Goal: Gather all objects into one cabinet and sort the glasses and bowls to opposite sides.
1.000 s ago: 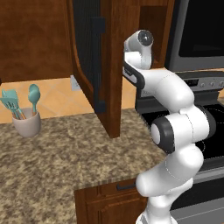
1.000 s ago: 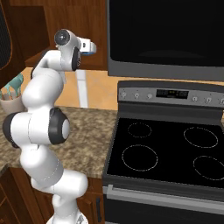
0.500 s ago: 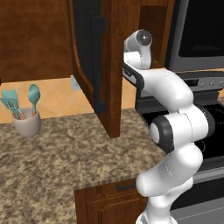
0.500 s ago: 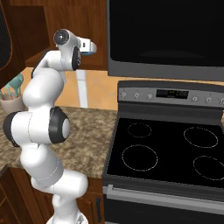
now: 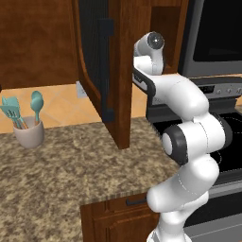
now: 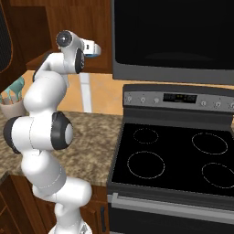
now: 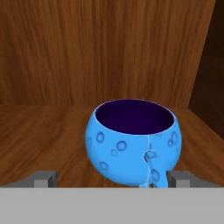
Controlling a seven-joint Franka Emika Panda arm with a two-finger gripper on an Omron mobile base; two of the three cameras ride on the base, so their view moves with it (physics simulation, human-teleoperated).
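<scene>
A bright blue mug (image 7: 134,142) with a dark inside stands upright on the wooden shelf (image 7: 39,131) of the reddish-brown wall cabinet (image 5: 163,28), handle turned toward the camera. My gripper (image 7: 113,178) is open, and its two grey fingertips (image 7: 46,178) stand low on either side of the mug. The mug rests on the shelf, near the cabinet's right wall. In the right base view the hand (image 6: 91,48) reaches into the cabinet high up, with a bit of blue at its tip. The cabinet door (image 5: 120,71) stands wide open, showing its long black bar handle (image 5: 107,71).
A pale holder with teal utensils (image 5: 27,127) sits on the speckled stone counter (image 5: 71,175) at the left. A black stove top (image 6: 173,160) lies to the right, with a dark microwave (image 6: 173,36) above it. Low drawer cabinets (image 5: 123,215) are below the counter.
</scene>
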